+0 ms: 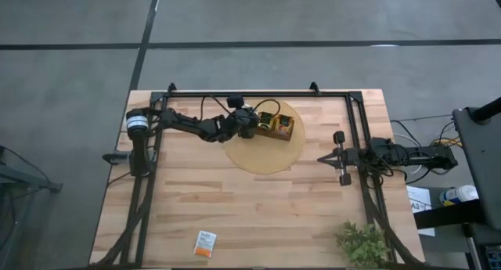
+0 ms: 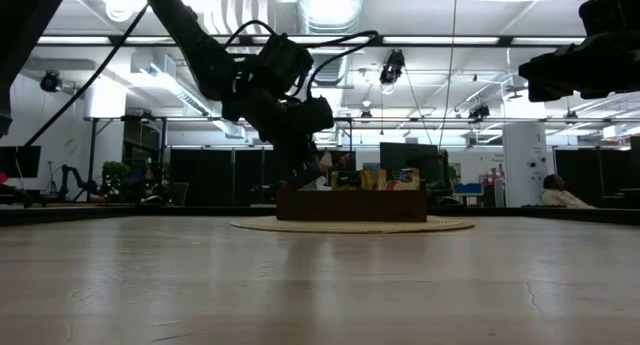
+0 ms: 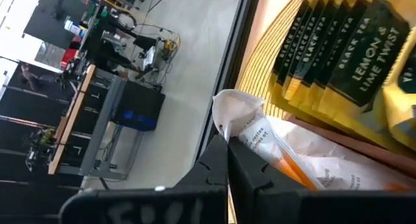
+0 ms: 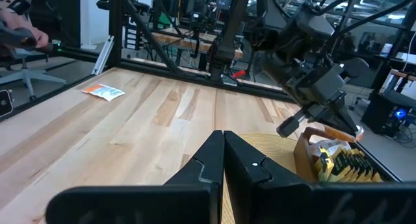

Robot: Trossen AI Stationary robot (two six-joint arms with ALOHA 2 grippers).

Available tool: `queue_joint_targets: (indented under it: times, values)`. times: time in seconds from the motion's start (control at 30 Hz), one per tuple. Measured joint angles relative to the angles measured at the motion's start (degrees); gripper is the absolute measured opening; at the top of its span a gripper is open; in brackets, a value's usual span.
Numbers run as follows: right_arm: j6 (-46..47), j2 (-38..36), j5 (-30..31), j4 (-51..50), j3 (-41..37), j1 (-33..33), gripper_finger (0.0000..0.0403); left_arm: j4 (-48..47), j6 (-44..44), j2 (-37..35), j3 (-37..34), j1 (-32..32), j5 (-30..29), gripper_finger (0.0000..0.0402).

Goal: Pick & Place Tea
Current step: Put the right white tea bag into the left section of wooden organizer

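The left gripper [image 1: 255, 126], jaws clamped on a white-and-orange tea packet [image 3: 273, 146], is placing it into the wooden tray [image 1: 279, 126] on the round mat [image 1: 264, 154], so release comes next; another packet [image 1: 205, 243] waits on the counter [image 1: 235, 207], and the right gripper [image 1: 333, 157] idles with jaws together

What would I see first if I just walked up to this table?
Probably the left gripper at the back of the table, shut on a white-and-orange tea packet at the wooden tray on the round mat. Then one lone tea packet lying near the front edge, and a small green plant at the front right corner.
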Motion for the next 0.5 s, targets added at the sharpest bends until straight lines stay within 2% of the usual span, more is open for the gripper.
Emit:
queue_joint_targets:
  times: [0.37,0.5]
  values:
    - [0.0,0.0,0.0,0.0,0.0,0.0,0.0009,-1.0,-0.2,0.0,0.0,0.0,0.0,0.0001]
    - [0.0,0.0,0.0,0.0,0.0,0.0,0.0009,-1.6,-0.3,0.0,0.0,-0.1,0.0,0.0015]
